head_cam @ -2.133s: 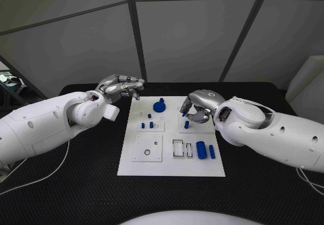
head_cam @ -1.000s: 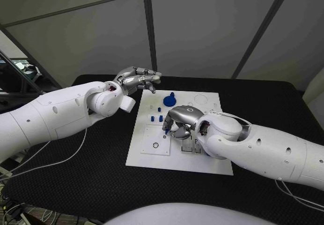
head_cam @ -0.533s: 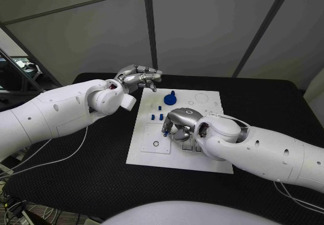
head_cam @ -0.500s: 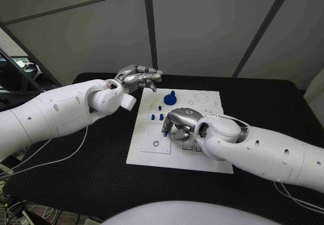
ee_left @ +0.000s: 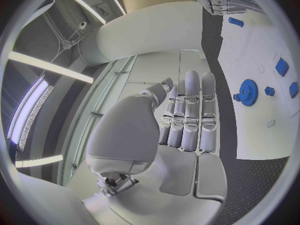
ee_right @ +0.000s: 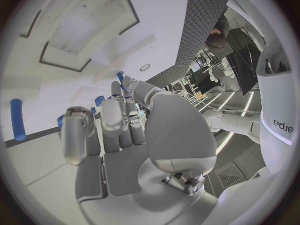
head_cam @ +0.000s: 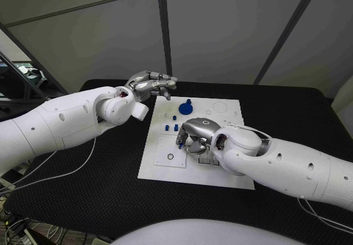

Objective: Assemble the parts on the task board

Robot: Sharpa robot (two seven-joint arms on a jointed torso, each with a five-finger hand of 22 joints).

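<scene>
Head view is showing my right hand (head_cam: 195,137) hanging over the middle of the task board (head_cam: 228,178), which is lying on the black bench (head_cam: 88,194). Its fingers are curling down toward the board's left half, and a small blue peg (head_cam: 181,145) is sticking out at the fingertips; I am pinching that peg just above the square plate (head_cam: 168,158) with the round hole. In the right wrist view the same peg (ee_right: 120,77) is peeking out between my fingers (ee_right: 116,97) over the white board.

My left hand (head_cam: 151,85) is hovering in the air past the board's far left corner, fingers curled in with nothing showing in them. From the left wrist view those fingers (ee_left: 190,110) are lying close together, side by side, clear of the board.

On the far part of the board the blue gear (head_cam: 184,107) is sitting near the far edge, with a few short blue pegs (head_cam: 171,127) standing nearer, just left of my right hand. A blue peg (ee_right: 17,120) is standing upright on the board beside my right hand.
</scene>
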